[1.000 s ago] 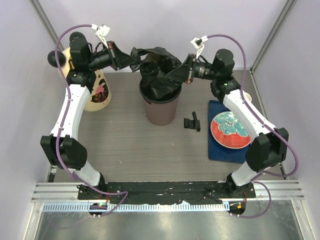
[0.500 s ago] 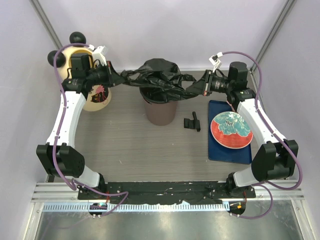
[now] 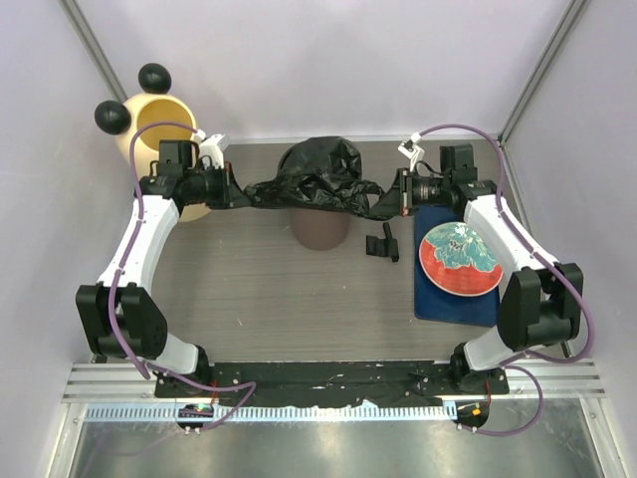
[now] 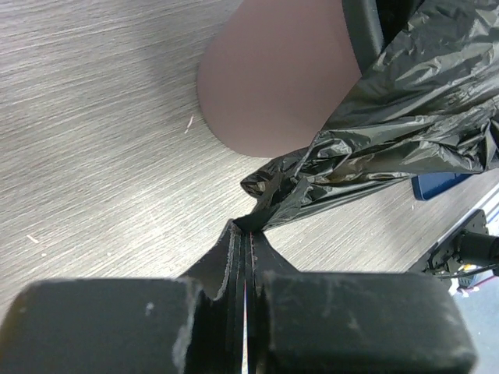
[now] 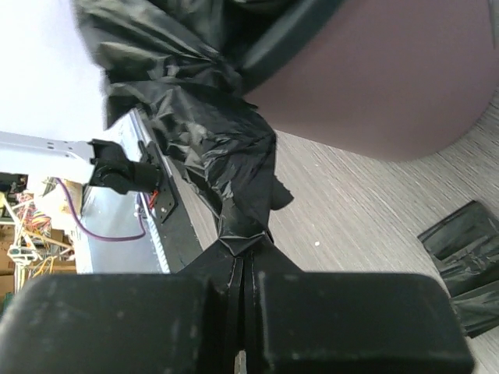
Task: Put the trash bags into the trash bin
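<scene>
A glossy black trash bag (image 3: 318, 174) is draped over the mouth of the brown inner bucket (image 3: 320, 227) in the middle of the table. My left gripper (image 3: 237, 191) is shut on the bag's left edge, and my right gripper (image 3: 390, 199) is shut on its right edge, so the bag is stretched between them. The left wrist view shows the pinched bag (image 4: 374, 140) beside the bucket (image 4: 273, 78). The right wrist view shows the pinched bag (image 5: 203, 109) and the bucket (image 5: 390, 86). The cream trash bin (image 3: 164, 119) with black ball ears stands at the back left. A folded trash bag (image 3: 381, 243) lies right of the bucket.
A red plate (image 3: 458, 259) sits on a blue mat (image 3: 448, 304) at the right, under my right arm. The enclosure's walls close in the back and both sides. The folded bag (image 5: 460, 249) also shows in the right wrist view.
Both grippers have come down and moved apart, pulling the bag from a bunched heap above the bucket into a band stretched across its mouth.
</scene>
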`<action>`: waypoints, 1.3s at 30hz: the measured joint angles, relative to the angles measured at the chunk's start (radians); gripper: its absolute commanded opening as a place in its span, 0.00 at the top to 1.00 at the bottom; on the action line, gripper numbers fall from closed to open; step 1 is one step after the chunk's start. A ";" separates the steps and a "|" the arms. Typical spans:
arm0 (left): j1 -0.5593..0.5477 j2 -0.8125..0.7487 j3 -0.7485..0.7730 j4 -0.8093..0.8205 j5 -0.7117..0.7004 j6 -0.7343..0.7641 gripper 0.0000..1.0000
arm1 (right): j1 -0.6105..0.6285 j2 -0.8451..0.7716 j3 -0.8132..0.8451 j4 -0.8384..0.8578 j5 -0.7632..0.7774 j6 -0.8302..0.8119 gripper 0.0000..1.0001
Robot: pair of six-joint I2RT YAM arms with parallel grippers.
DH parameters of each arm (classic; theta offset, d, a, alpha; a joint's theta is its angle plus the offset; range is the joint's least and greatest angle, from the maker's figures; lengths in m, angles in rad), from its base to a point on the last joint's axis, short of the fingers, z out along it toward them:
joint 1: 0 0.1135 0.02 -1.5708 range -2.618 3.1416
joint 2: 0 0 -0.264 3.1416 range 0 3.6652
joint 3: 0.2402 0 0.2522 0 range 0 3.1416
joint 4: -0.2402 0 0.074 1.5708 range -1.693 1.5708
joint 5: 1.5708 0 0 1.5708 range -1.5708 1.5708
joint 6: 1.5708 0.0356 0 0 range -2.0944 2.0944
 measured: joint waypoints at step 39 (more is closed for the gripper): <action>-0.259 0.214 0.404 -0.119 0.134 0.771 0.29 | 0.201 0.115 0.325 -0.215 0.266 -0.449 0.63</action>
